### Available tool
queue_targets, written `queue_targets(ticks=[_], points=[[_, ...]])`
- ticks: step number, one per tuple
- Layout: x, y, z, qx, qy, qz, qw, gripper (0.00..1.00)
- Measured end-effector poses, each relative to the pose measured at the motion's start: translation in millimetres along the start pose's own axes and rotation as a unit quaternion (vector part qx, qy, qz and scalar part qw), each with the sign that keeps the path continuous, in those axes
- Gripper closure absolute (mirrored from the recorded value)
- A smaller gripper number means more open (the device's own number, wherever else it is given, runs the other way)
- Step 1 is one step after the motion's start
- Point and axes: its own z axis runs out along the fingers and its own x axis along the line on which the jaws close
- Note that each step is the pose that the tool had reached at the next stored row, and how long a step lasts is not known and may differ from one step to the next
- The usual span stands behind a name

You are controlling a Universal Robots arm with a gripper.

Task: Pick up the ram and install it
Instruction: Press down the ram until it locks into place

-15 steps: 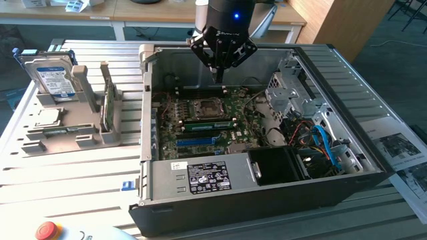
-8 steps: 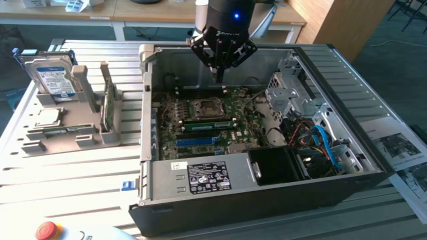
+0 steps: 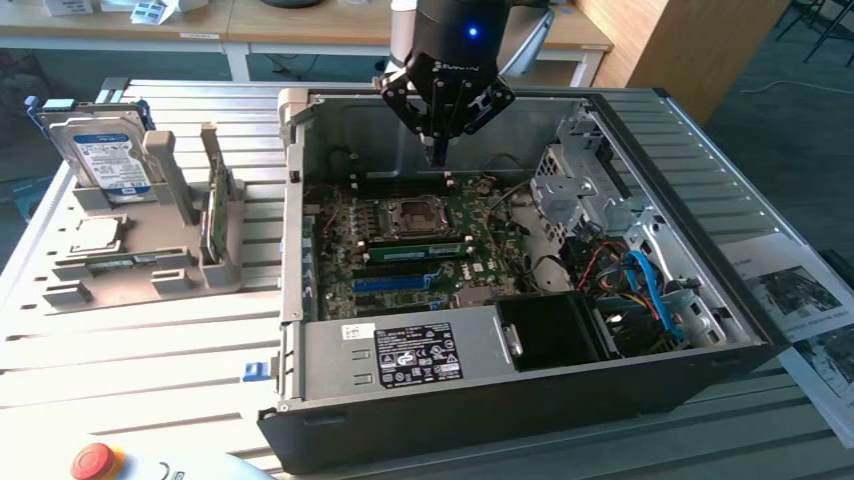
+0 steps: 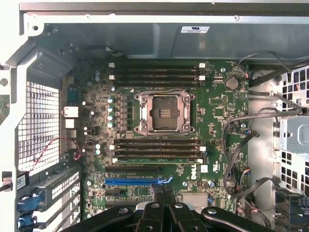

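Note:
The ram (image 3: 214, 215), a thin green stick, stands on edge in a grey holder (image 3: 147, 275) on the table, at the exterior view's left of the open computer case (image 3: 694, 360). My gripper (image 3: 437, 150) hangs over the far part of the case, above the motherboard (image 3: 400, 255), with its fingers shut together and nothing between them. In the wrist view the gripper (image 4: 164, 191) points at the board below the empty processor socket (image 4: 164, 113), near the dark memory slots (image 4: 157, 150). A green strip (image 3: 420, 250) lies along the slots beside the socket; I cannot tell whether it is a seated stick.
A silver hard drive (image 3: 100, 150) with a blue-and-white label stands in the same holder, and a small square silver chip (image 3: 96, 235) lies below it. Cables (image 3: 641, 290) and drive cages fill the case's right side. A red stop button (image 3: 96, 460) sits at the near edge, papers (image 3: 814, 310) at the right.

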Motion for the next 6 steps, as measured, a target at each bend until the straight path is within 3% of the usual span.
queue_targets(ticks=[6], points=[[0.0, 0.0, 0.0, 0.0000, 0.0000, 0.000, 1.0000, 0.90]])
